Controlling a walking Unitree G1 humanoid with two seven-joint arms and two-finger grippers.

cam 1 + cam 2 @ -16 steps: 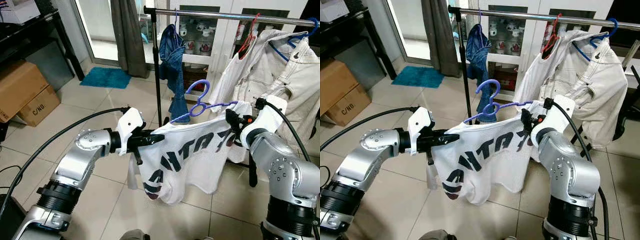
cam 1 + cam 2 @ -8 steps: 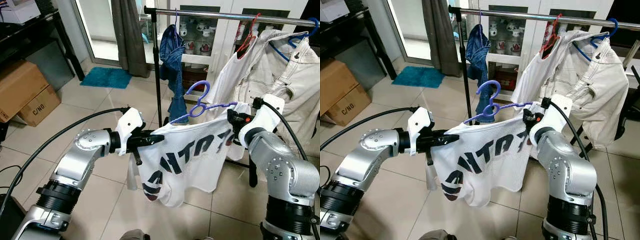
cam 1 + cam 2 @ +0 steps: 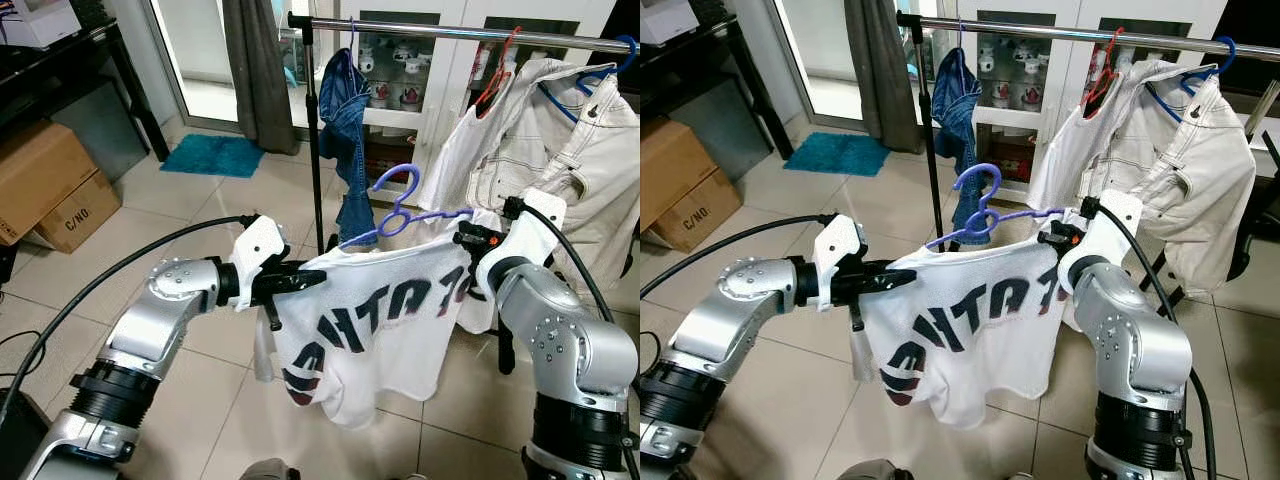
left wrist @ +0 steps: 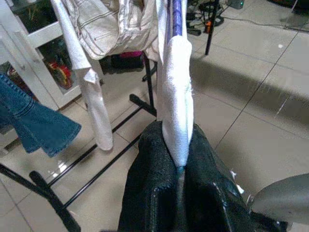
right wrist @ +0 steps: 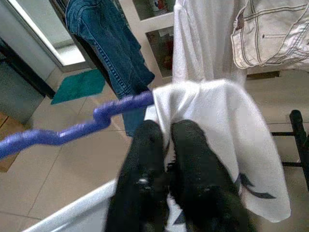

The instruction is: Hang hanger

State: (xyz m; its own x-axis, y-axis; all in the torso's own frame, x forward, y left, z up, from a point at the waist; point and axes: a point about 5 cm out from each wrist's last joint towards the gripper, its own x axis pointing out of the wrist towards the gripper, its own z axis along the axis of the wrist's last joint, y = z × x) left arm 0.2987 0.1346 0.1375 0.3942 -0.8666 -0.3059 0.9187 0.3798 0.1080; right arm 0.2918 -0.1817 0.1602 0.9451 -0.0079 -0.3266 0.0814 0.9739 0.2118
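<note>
Free span on the rail (image 3: 450,31) lies between the hanging jeans (image 3: 345,120) near its left post and the red hanger (image 3: 497,75) with the white shirt (image 3: 455,140). Beyond that, the cream jacket (image 3: 570,150) crowds the right end.

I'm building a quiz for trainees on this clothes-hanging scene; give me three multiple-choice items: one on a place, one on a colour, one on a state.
1. Where is the chrome clothes rail relative to the purple plastic hanger?
A. Above and behind it
B. Below it
C. Lying on the floor

2. What colour is the small rug on the tiled floor?
A. Red
B. Teal
C. Yellow

3. How is the white printed T-shirt held?
A. Folded on a box
B. Hanging from the rail
C. Stretched between the left gripper and right gripper

Key: 1 A, the rail runs along the top; 2 B, it is teal; 3 C, each gripper pinches one shoulder.
</note>
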